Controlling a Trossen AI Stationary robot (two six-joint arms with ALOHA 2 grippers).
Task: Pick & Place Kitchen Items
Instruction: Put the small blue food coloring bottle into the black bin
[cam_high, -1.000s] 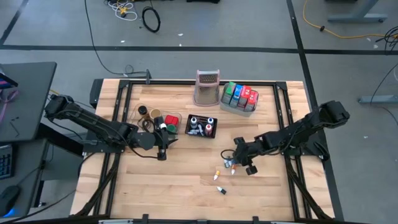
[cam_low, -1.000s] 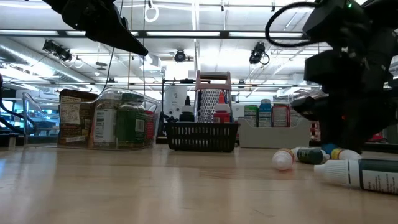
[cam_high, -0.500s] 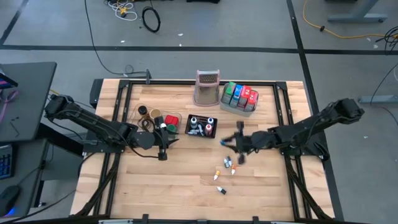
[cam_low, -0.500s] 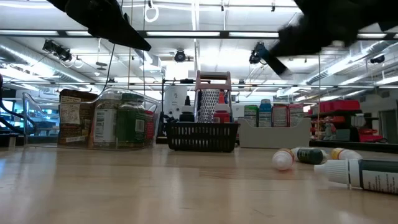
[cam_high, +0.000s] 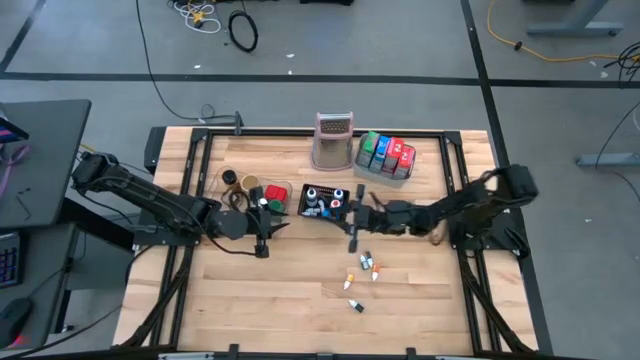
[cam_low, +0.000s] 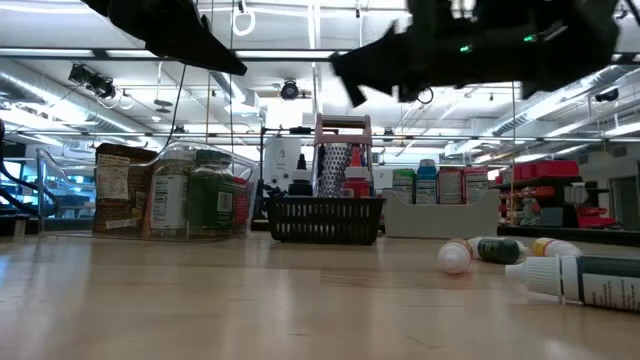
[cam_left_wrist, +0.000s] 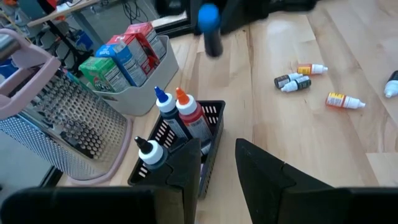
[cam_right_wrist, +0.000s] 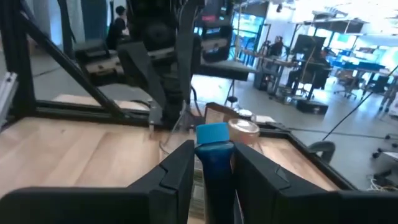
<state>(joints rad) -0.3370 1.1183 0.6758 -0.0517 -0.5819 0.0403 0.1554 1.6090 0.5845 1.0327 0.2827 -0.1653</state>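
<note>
My right gripper (cam_high: 351, 228) is shut on a small dark bottle with a blue cap (cam_right_wrist: 213, 134), in the air over the black mesh basket (cam_high: 325, 203). The basket holds several capped bottles (cam_left_wrist: 177, 115). The held bottle also shows in the left wrist view (cam_left_wrist: 210, 28). Several more small bottles (cam_high: 363, 268) lie on their sides on the table. My left gripper (cam_left_wrist: 217, 171) is open and empty, near the jars (cam_high: 252, 186) at the table's left. My right gripper pinches the bottle's dark body (cam_right_wrist: 217, 165) between its two fingers, just below the blue cap. The fingers come about level from the table's right side. The bottle is lifted clear of the table, with its cap uppermost.
A silvery box grater (cam_high: 334, 140) stands at the far edge. Beside it is a grey tray (cam_high: 385, 172) with green, blue and red packets. One more bottle (cam_high: 355, 305) lies nearer the front edge. Bare wood lies along the table's near side.
My right gripper has risen from the loose bottles on the table, carrying the blue-capped bottle. It has gone toward the table's left and far side, up to the black basket. The other loose bottles have stayed where they were.
</note>
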